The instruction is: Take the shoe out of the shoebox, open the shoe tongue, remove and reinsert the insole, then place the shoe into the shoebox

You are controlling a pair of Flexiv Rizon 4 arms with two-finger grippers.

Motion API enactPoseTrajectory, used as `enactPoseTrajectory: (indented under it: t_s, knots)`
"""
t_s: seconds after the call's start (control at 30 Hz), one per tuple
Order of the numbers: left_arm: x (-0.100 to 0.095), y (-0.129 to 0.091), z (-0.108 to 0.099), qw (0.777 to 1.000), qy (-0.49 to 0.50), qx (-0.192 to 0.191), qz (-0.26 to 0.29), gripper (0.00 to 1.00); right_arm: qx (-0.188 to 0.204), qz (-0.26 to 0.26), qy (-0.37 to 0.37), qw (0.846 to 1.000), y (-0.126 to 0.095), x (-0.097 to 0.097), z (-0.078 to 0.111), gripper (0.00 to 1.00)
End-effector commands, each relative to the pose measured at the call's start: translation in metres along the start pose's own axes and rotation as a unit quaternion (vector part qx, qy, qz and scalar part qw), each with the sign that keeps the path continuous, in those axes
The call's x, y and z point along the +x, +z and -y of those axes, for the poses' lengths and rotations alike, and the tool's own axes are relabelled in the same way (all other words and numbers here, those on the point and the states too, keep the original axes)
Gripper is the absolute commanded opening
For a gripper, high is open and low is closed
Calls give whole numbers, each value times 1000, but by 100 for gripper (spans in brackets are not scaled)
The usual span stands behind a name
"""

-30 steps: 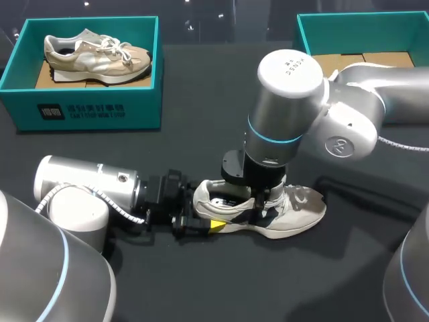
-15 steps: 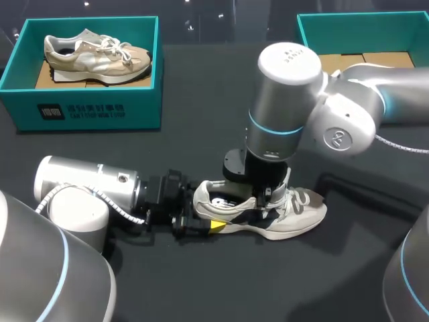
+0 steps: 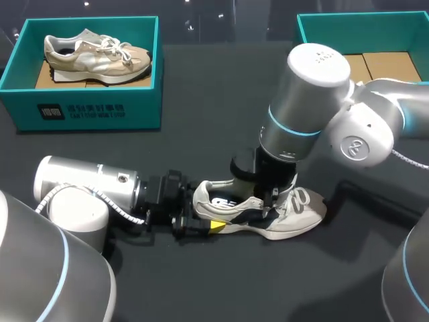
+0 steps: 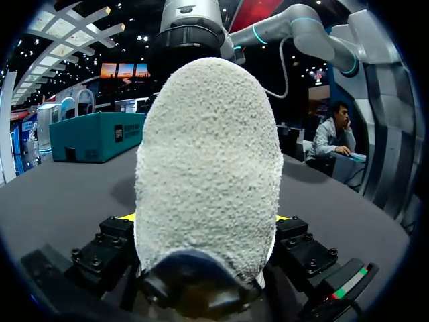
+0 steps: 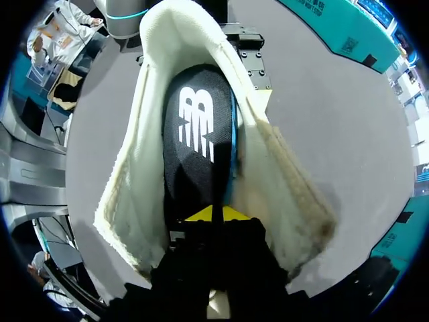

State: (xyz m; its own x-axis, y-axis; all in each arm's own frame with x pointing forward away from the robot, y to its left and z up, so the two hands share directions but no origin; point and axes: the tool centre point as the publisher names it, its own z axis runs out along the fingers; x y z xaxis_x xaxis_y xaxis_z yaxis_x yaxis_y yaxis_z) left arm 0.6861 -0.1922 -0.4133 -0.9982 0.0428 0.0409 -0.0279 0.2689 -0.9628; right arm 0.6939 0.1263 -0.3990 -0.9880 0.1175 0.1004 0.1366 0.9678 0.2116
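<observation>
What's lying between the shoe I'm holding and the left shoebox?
Nothing: in the head view, only bare table separates the shoe from the left shoebox.

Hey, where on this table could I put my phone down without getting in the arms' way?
The widest bare patch of table lies at the back, between the left shoebox and the right shoebox. The near strip in front of the shoe is also free. Avoid the middle: the left tool and right tool crowd the shoe.

Robot demo stand, prob. expo: dark table (image 3: 201, 100) w/ teal shoeboxes (image 3: 87, 111), L arm (image 3: 87, 184), R arm (image 3: 305, 100).
</observation>
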Motion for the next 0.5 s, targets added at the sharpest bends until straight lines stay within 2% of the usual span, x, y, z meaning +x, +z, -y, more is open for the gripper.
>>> enactPoseTrajectory:
  t_s: [0.03,0.27,0.5]
  knots:
    - [0,-1,-1,1000,0,0,1,0,-43,0,-6,999,-12,4,12,0]
    - [0,-1,-1,1000,0,0,1,0,-95,-7,-24,995,-20,0,16,0]
    - [0,-1,-1,1000,0,0,1,0,-122,-9,-32,992,-26,-4,22,0]
